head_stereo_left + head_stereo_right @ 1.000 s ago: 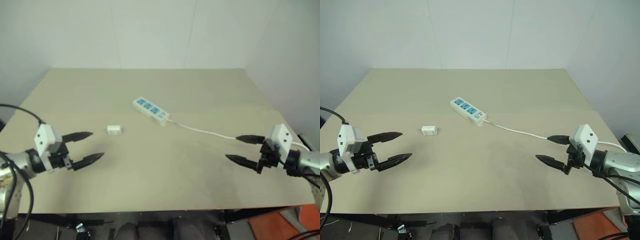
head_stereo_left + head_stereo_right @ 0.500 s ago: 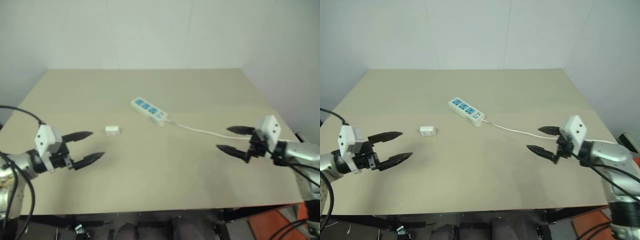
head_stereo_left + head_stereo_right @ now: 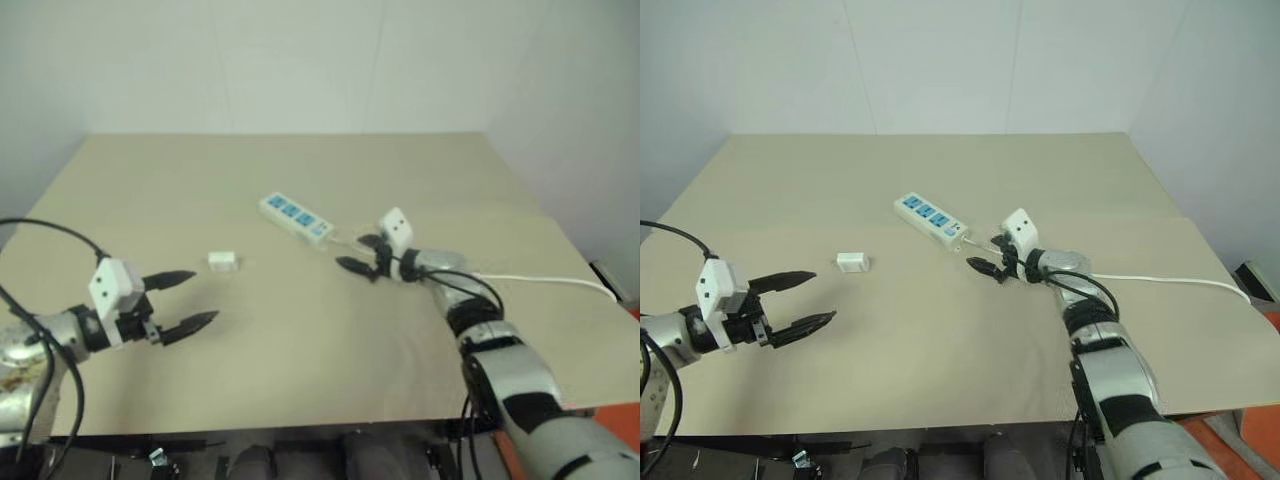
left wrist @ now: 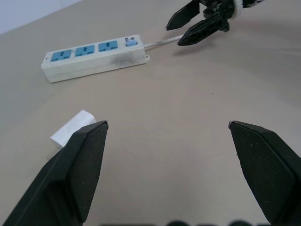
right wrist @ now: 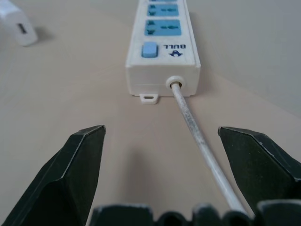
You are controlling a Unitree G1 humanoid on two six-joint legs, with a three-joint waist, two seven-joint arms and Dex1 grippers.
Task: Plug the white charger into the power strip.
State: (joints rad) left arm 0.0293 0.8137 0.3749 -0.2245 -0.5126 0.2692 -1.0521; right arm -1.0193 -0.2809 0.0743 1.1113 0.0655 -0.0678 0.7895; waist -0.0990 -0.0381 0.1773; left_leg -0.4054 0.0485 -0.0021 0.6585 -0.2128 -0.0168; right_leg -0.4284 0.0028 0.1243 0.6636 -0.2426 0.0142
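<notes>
Reaching toward the cord end of the power strip (image 3: 931, 219), the right gripper (image 3: 993, 254) is seen with jaws spread wide and empty, the cord (image 5: 197, 137) lying between them. The left gripper (image 3: 803, 300), equally wide and empty, is aimed near the white charger (image 3: 851, 262), which lies apart from the strip. If the cord is snagged, the strip could be dragged askew; the small charger could be nudged away by a fingertip.
</notes>
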